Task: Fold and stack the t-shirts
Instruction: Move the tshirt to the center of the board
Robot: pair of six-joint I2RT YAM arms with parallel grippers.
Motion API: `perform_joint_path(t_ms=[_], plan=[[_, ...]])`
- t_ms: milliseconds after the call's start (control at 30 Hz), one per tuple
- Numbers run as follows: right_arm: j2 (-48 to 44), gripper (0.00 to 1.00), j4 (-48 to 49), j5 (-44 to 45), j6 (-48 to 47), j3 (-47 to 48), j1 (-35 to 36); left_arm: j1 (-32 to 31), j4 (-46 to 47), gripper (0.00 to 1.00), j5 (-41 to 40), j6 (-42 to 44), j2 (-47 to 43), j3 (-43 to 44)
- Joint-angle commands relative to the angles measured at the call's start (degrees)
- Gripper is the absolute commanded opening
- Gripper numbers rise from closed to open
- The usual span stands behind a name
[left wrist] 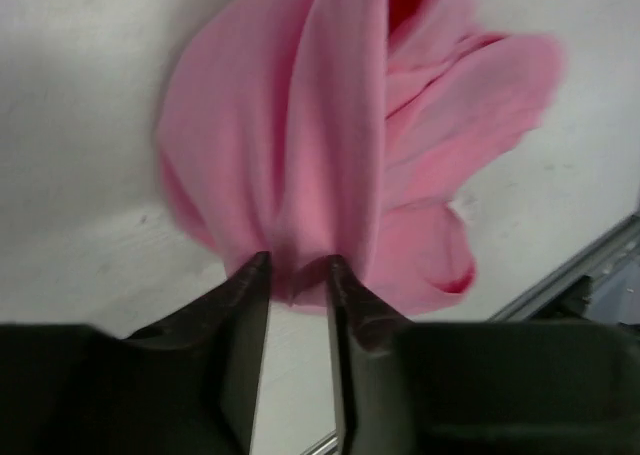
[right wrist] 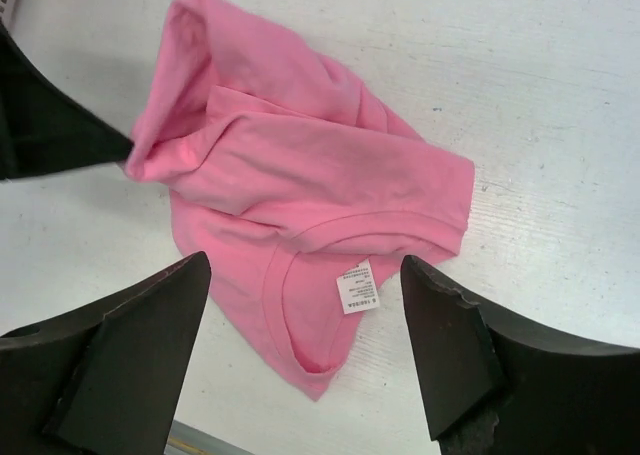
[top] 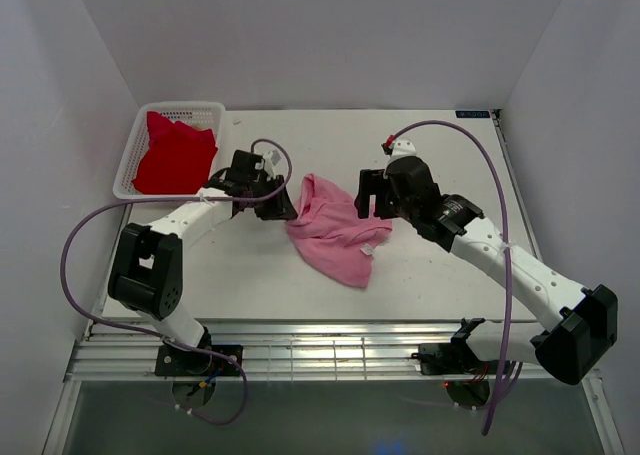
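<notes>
A white plastic mesh basket [top: 127, 165] stands in the far left corner of the pale worktop [top: 330, 145]. A small blue label [top: 472, 114] sits at its far right corner. Slatted metal rails [top: 330, 350] run along the near edge.

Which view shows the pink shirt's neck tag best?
Right wrist: the tag lies face-up just inside the collar of the pink t-shirt, large and unobstructed. Top external shows it only as a white speck; left wrist shows bunched folds, no clear tag.

t-shirt [top: 335, 233] between left gripper [top: 285, 213] and right gripper [top: 368, 201], second t-shirt [top: 175, 157] in basket [top: 180, 106], far left
</notes>
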Motion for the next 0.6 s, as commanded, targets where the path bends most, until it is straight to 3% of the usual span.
perform_joint_path(t_ms=[0,100,300,567], plan=[[0.05,0.83,0.74,1.91,0.26,0.81,-0.08,-1.32,1.97,0.43,-9.41,0.85,-2.79,-6.76],[2.68,0.82,1.0,2.0,-0.09,-0.51,-0.17,-1.94,3.21,0.48,-11.37,0.05,-2.89,-8.01],[9.53,0.77,3.72,4.89,0.53,-6.21,-0.34,-4.22,3.65,0.47,-11.55,-1.09,0.19,-1.69],[20.34,0.72,5.92,6.92,-1.49,-3.06,-8.94,-6.77,4.62,0.46,-12.26,-3.2,7.39,10.96]])
